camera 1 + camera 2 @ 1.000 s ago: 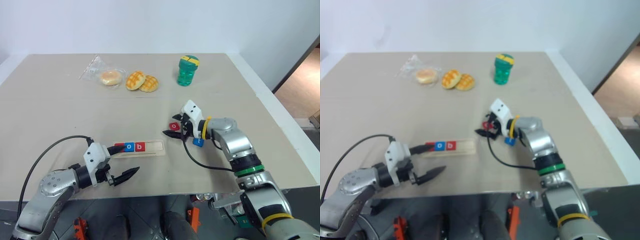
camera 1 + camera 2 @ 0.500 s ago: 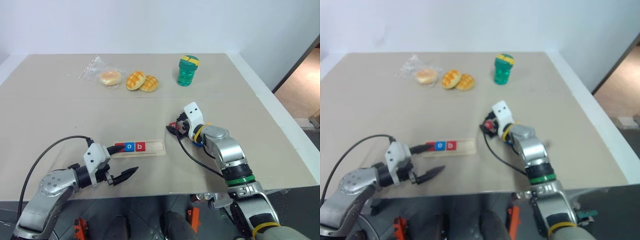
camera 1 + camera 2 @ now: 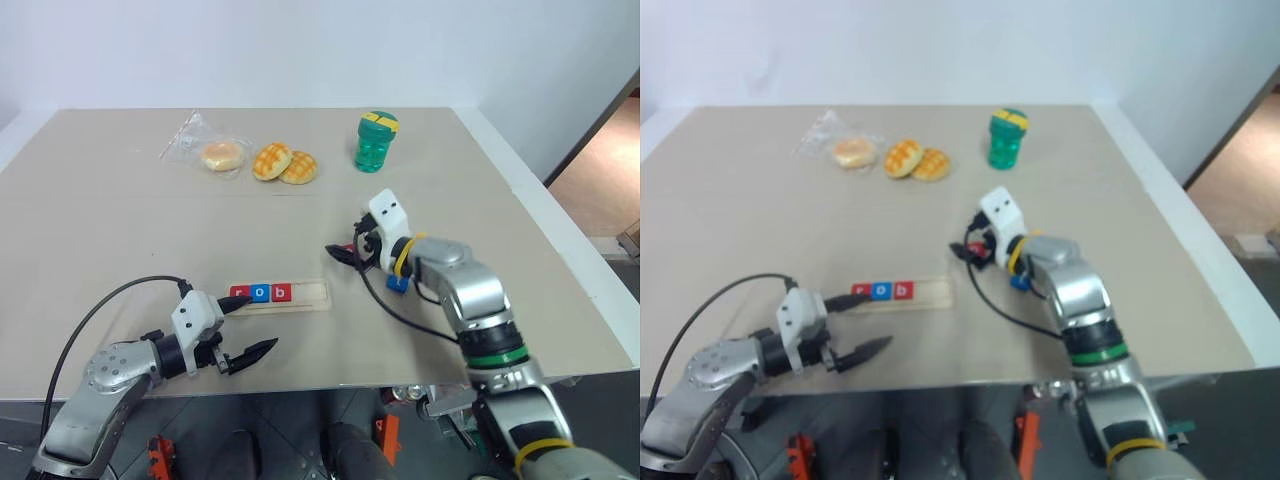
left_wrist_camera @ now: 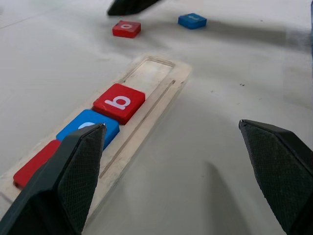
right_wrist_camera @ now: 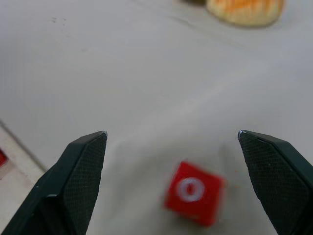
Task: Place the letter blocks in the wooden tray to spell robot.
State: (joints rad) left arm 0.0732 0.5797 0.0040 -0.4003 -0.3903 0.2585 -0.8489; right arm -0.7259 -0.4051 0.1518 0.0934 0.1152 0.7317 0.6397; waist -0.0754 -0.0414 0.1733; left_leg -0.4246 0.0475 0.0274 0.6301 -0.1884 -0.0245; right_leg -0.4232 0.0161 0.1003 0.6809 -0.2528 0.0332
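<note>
The wooden tray lies near the table's front and holds three letter blocks in a row: red r, blue o and red b. Its right end is bare. My left gripper is open just in front of the tray's left end, touching nothing. A loose red o block lies flat on the table to the right of the tray. My right gripper hovers open over it without gripping it. A blue block lies just right of that, partly under my right wrist.
At the back of the table are a green bottle, two golden buns and a bagged bun. The table's right edge drops off towards a doorway.
My right gripper has lifted a little off the table and tilted, staying open over the red o block. The left gripper and the tray blocks have not moved.
</note>
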